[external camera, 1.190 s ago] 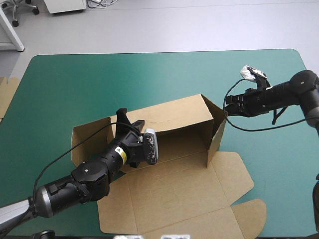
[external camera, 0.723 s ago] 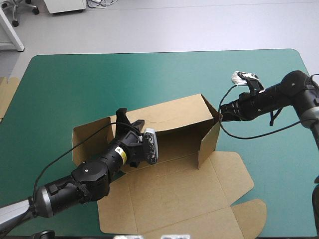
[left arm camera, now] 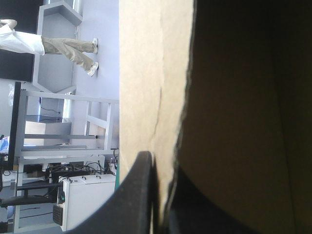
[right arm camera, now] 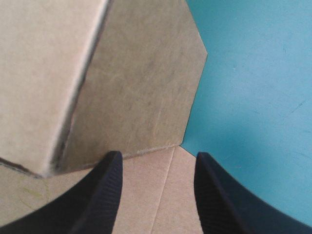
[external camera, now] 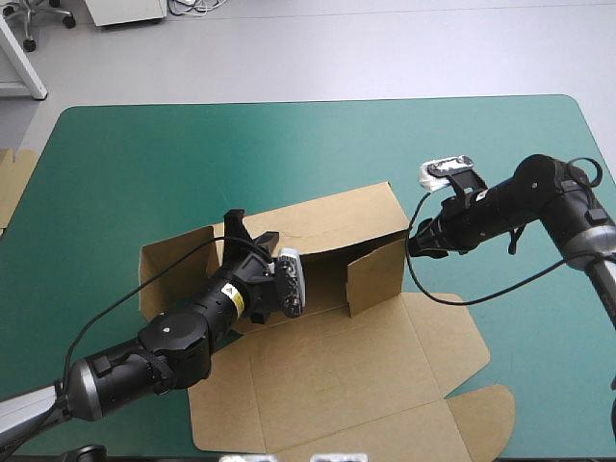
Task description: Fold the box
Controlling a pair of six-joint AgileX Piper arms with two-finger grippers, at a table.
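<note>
- So, nearest us: the box (external camera: 289,332) sits mid-table, and its front panels (external camera: 327,385) lie flat on the teal-green cover (external camera: 144,164), not yet raised.
- Our left gripper (external camera: 246,233) is pinched onto the top edge of the back wall (external camera: 327,226), with the board between its black fingers. We read that as an anchor so the wall can't drop.
- At the wall's right end, the end flap (external camera: 375,274) stands turned inward across the base, roughly square to the wall.
- Our right gripper (external camera: 416,245) is at that outer corner, fingers spread with nothing between them. The flap's outer face is just ahead of them. We'd guess it's there to push, not grasp.
- Risk as we see it: the flap springs back out unless a side wall is folded over it.
- Far left table edge: spare board (external camera: 12,183), not in play.
</note>
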